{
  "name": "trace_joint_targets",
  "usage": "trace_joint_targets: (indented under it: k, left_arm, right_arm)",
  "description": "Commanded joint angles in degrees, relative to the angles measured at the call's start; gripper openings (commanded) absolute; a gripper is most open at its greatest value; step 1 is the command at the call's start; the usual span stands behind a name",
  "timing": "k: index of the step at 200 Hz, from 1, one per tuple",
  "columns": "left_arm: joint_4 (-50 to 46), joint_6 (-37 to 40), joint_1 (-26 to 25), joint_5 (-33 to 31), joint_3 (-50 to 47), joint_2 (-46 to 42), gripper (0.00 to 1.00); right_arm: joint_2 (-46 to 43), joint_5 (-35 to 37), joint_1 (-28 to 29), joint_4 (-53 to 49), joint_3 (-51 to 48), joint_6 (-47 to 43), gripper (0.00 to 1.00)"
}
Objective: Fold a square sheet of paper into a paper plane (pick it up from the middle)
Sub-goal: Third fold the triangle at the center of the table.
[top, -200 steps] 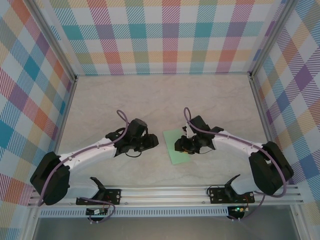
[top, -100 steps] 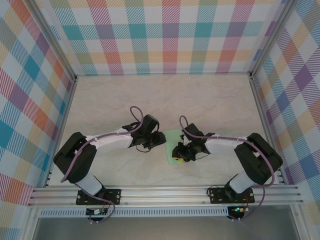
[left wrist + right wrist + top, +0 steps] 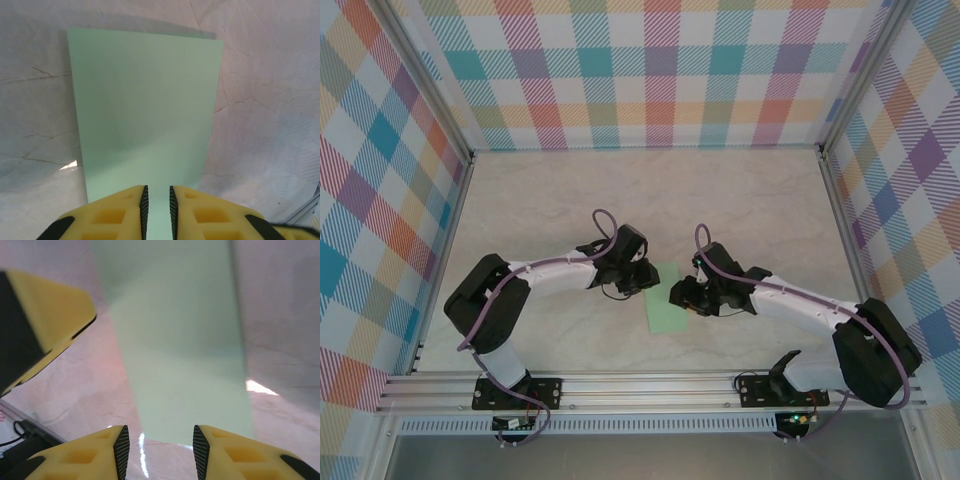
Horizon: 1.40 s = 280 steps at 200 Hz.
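The pale mint-green sheet of paper (image 3: 663, 312) lies flat on the marble table as a narrow folded rectangle between the two arms. My left gripper (image 3: 642, 280) hovers over its left far corner. In the left wrist view the paper (image 3: 145, 105) stretches away from the left gripper (image 3: 157, 189), whose yellow fingers (image 3: 115, 210) stand a narrow gap apart with green showing through. My right gripper (image 3: 678, 295) is at the paper's right edge. In the right wrist view the right gripper (image 3: 161, 429) is partly open over the edge of the paper (image 3: 180, 350), holding nothing.
A yellow finger of the left gripper (image 3: 40, 315) shows at the upper left of the right wrist view, close to the paper. Checked walls (image 3: 660, 70) enclose the table on three sides. An aluminium rail (image 3: 650, 390) with both arm bases runs along the near edge.
The left arm has swung right to the paper and its jaws have narrowed. The right gripper has shifted slightly and opened wider. The paper lies flat.
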Motion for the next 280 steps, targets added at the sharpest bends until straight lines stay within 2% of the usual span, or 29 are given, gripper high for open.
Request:
trace_joint_targets:
  k: [1,92,157,167,218,252,280]
  left_arm:
    - [-0.4,0.6,-0.6,2.4,0.8,2.0,0.17]
    - [-3.9,3.5,-1.1,-2.2,-2.2,2.4,0.15]
    - [-5.4,5.4,-1.0,-4.4,-2.4,3.3,0.15]
    - [-8.2,6.0,-1.0,-5.1,-2.4,3.3,0.14]
    - [-6.7,6.1,-1.1,-5.0,-4.1,4.1,0.14]
    - [-9.4,6.9,-1.0,-7.4,-4.6,4.1,0.14]
    - [-8.5,6.8,-1.1,-7.0,-5.1,3.7,0.14]
  right_arm:
    - [1.7,-2.9,-0.4,-6.3,0.8,-5.9,0.41]
    - [4.9,-1.9,-1.1,-6.0,0.4,-5.8,0.47]
    - [6.8,-3.9,-2.2,-2.2,-0.4,-4.5,0.48]
    - [7.3,-4.5,-2.4,-1.8,-0.3,-4.9,0.48]
    - [8.6,-4.5,-3.0,-1.3,0.3,-5.7,0.49]
    - [8.7,-4.8,-4.6,-0.3,0.1,-6.1,0.52]
    - [10.0,-7.2,-4.7,1.3,0.8,-6.8,0.51]
